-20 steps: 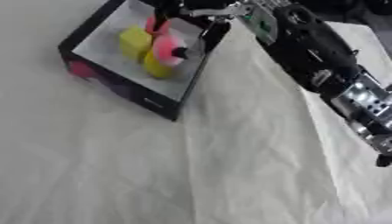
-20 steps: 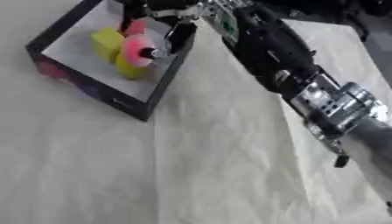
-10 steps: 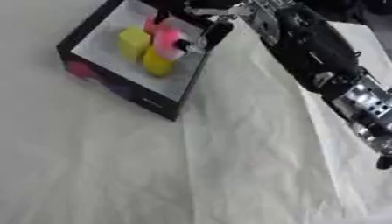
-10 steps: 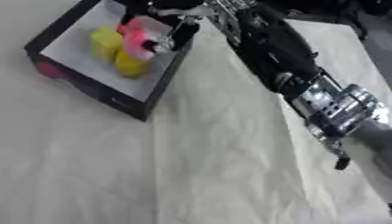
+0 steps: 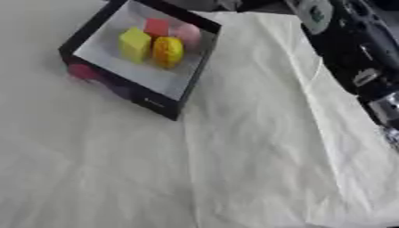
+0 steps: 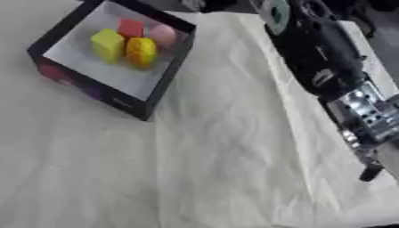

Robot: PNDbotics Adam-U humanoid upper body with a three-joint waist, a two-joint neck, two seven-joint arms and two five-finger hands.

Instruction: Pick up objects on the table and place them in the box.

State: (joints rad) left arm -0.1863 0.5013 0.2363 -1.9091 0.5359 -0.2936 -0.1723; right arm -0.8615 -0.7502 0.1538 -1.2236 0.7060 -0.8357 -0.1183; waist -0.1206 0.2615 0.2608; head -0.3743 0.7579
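- A black-walled box (image 5: 192, 87) with a pale floor is seen toward 11 o'clock in the left eye view, set askew on a cream cloth (image 5: 257, 147) that covers the table.
- Four small things are held inside the box, gathered in its far half:
- A yellow block (image 5: 134, 43) is placed at the 9 o'clock side of the group.
- An orange-yellow rounded piece (image 5: 168, 50) is set just beside it, on its 3 o'clock side, apparently touching it.
- A red block (image 5: 156, 26) is found at 12 o'clock of the group, near the far wall.
- A pink rounded piece (image 5: 187, 33) is placed just beside the red block, toward 3 o'clock, near the box's right wall.
- The near half of the box floor is left bare.
- Pink and purple patches are shown on the box's outer near wall.
- The robot's right arm (image 6: 319, 62), black with a silver joint lower down, is stretched from 4 o'clock up to 12 o'clock along the right side of the right eye view, above the cloth and clear of the box.
- The right hand is cut off by the top edge, so the state of its fingers cannot be told.
- The left hand is not seen in either view.
- The cloth is marked by creases running from the box's near corner toward 6 o'clock.
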